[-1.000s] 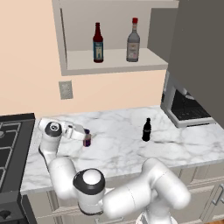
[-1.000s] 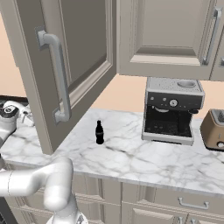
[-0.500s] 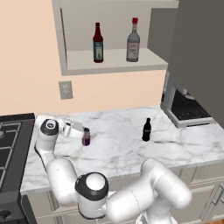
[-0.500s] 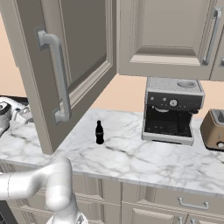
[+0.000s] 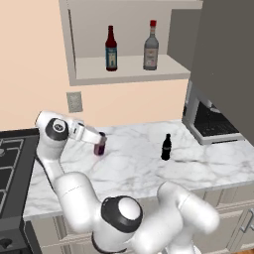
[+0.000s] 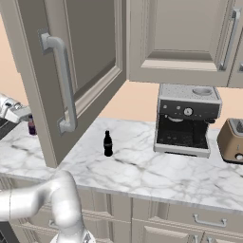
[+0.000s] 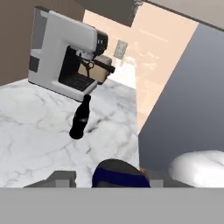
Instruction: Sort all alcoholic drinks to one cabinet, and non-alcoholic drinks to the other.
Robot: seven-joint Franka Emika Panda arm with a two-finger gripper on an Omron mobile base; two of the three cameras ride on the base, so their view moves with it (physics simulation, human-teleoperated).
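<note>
Gripper (image 5: 99, 141) has closed in over the last sec: jaws were wider, now partly shut around the small purple-pink container (image 5: 100, 147) at the left end of the counter (image 5: 139, 163), near the stove (image 5: 10, 163). Looks like a grip, w/ fingers either side of it and its blue top (image 7: 120, 174) sitting right btwn the tips in the hand view. Container's base seems to be on or just above the marble; can't tell if it's lifted yet. Its spot in the left view reads a bit higher up than a sec ago.

Meaning for task: pick of one non-alc drink is prob made, so lift and carry come next. Judged, not seen.

Rest of the drinks:
- cola bottle (image 5: 166, 147) upright mid-counter, well apart from the gripper, left of the coffee machine (image 6: 186, 118). Not yet sorted.
- dark bottle w/ blue label (image 5: 111, 49) and clear bottle w/ red cap (image 5: 151, 46) both upright on the shelf of the open wall cabinet (image 5: 124, 69) above. Alc side looks done.

So 2 non-alc items left to go into the other cabinet (image 6: 66, 80), which is shut; the open door w/ long bar handle is the alc cabinet's. That door hangs close to the arm's path, so swing needs care.
</note>
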